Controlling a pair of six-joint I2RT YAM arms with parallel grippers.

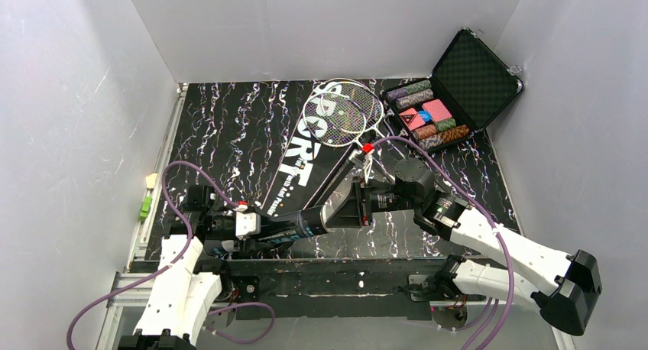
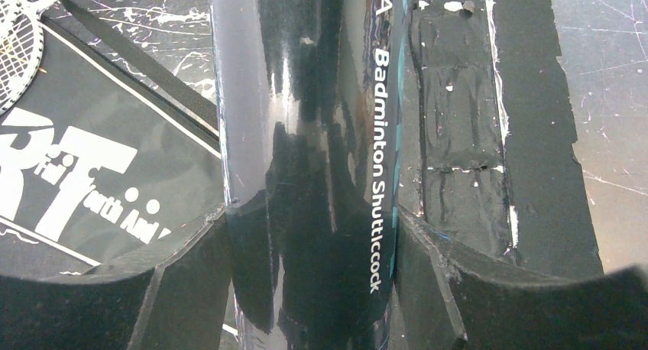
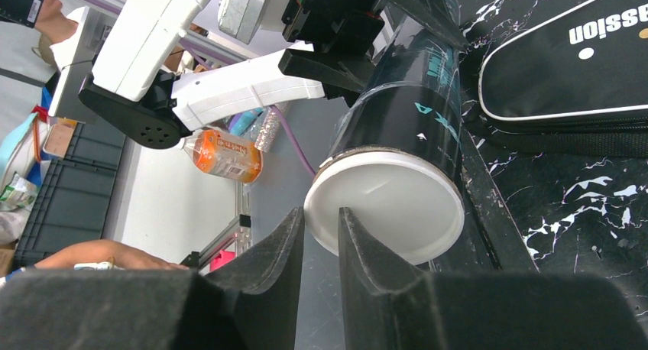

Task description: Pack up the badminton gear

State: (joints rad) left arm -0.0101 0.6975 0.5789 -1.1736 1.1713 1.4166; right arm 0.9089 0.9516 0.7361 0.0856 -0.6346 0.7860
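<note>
My left gripper [image 1: 256, 228] is shut across a long black tube [image 1: 294, 226], which lies level above the table's front edge. Close up, the tube [image 2: 313, 136], lettered "Badminton Shuttlecock", fills the space between the left fingers [image 2: 451, 281]. The tube's white cap [image 3: 390, 205] faces my right gripper [image 3: 321, 216], which is narrowly open, its tips at the cap's left rim. From above, the right gripper [image 1: 336, 212] meets the tube's right end. Behind it lies the black "SPORT" bag [image 1: 306, 163], with two rackets [image 1: 344, 109] on its far end.
An open black case of poker chips [image 1: 458, 82] stands at the back right. White walls enclose the table on three sides. An orange bottle [image 3: 224, 155] and bins show beyond the table's front side.
</note>
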